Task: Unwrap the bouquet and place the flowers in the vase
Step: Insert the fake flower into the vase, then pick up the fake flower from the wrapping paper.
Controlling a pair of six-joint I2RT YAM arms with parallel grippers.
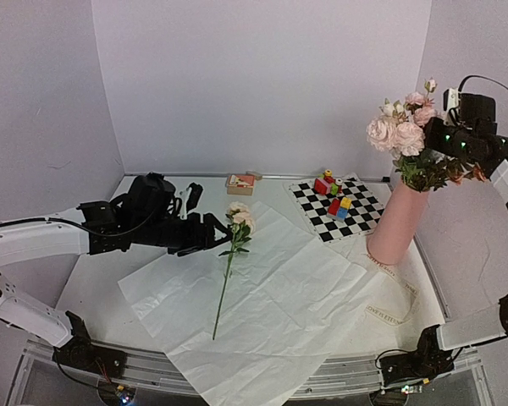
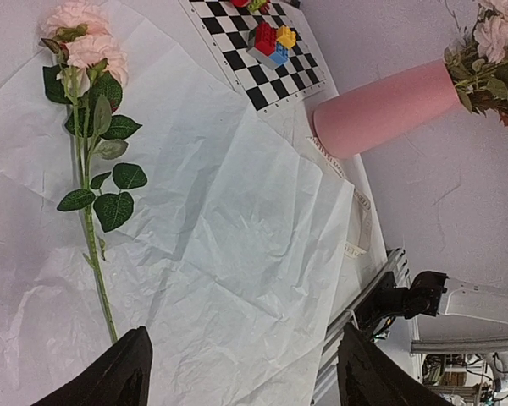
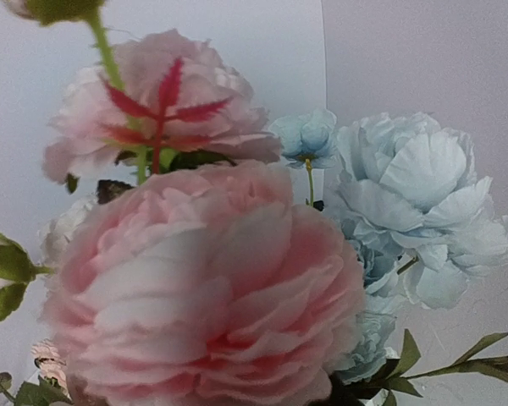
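From the top view, the paper [image 1: 296,313] is a large white sheet spread flat on the table [image 1: 93,288], matte and crossed with creases. One rose [image 1: 228,272] lies on its left part, pale blooms toward the far wall and the thin green stem running toward the arms. The left gripper [image 1: 210,233] hangs just beside those blooms, touching nothing. At the right stands the vase [image 1: 396,224], a smooth matte pink cylinder (leaning a little in this view). The flowers [image 1: 402,127] rise out of its mouth, ruffled pink and cream heads over dark leaves. The right gripper [image 1: 436,139] is up against that foliage, and leaves hide its jaws, so I cannot tell whether it grips or has let go. A checkered mat [image 1: 334,207] with glossy toy blocks [image 1: 332,190] sits behind the vase's left, and a small box [image 1: 240,182] by the far wall.

From the left wrist, the dark fingers [image 2: 118,376] of the left gripper [image 2: 241,381] are spread wide, with only crumpled paper [image 2: 237,254] between them. The rose [image 2: 88,222] lies beyond them, its veined leaves flat on the sheet. The vase [image 2: 385,106] and mat [image 2: 254,59] lie farther off.

The right wrist view is filled by flowers [image 3: 203,288], layered soft petals (one bloom reads pale blue here). No fingers appear.
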